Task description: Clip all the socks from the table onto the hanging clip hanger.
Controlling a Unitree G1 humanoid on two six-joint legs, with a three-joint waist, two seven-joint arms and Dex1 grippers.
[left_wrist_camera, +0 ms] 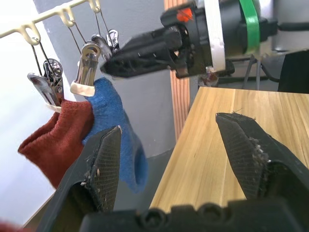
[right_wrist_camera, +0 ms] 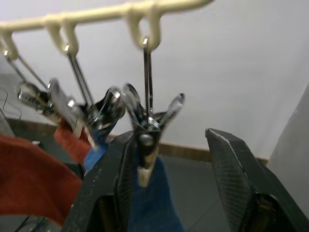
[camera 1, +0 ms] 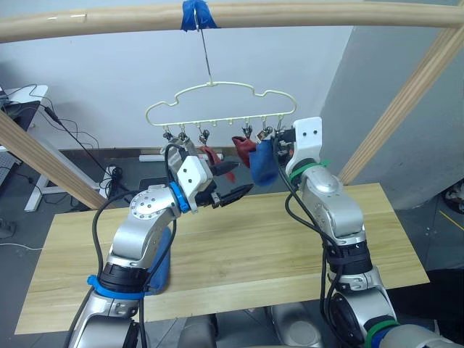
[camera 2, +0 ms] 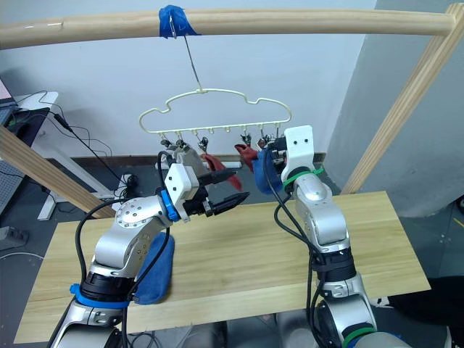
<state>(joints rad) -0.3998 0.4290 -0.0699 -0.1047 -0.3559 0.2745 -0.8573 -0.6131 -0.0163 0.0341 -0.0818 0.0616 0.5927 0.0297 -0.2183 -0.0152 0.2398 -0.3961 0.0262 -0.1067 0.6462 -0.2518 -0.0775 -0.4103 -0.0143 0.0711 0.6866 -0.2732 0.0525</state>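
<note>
Blue sock (camera 1: 262, 164) hangs clipped on the hanger (camera 1: 221, 101) beside red ones; both grippers, left (camera 1: 233, 184) and right (right_wrist_camera: 169, 159), fingers spread and empty, so next likely fetches the blue sock (camera 2: 156, 270) from the table (camera 2: 239, 268).

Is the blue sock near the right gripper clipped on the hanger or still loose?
Clipped on. The blue sock hangs from a metal clip on the hanger, beside a red sock; neither gripper holds it.

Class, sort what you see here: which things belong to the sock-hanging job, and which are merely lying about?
Job: clip hanger; hung blue sock; hung rust red socks; blue sock on table; table.
Lying about: pole frame; floor cables.
</note>
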